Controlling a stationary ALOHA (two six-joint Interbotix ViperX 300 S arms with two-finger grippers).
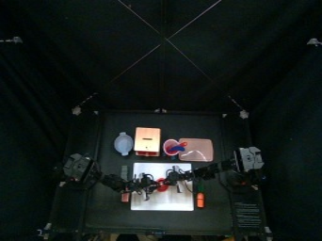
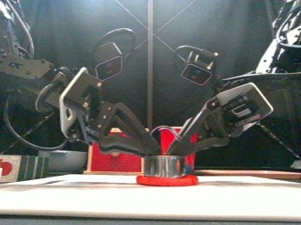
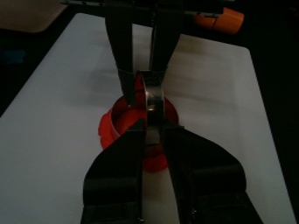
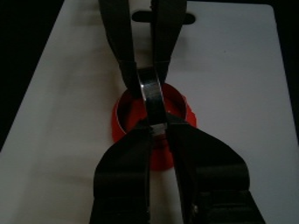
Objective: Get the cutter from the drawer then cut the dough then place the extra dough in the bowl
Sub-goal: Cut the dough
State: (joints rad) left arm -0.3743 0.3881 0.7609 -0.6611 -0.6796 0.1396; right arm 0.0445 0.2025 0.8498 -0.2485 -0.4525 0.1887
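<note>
While the left tool (image 3: 146, 122) and right tool (image 4: 158, 122) are both pinched onto the handle of the round metal cutter (image 2: 168, 165), it sits on the red dough (image 2: 148, 182) mid white cutting board (image 2: 70, 189), at the front of the surface (image 1: 220, 127). Behind the board there's the blue-grey bowl (image 1: 122, 143), wooden box (image 1: 149, 141) and pink tray (image 1: 201, 149) in a row.

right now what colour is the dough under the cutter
Red. The dough shows best in the front view, ringing the base of the cutter.
</note>
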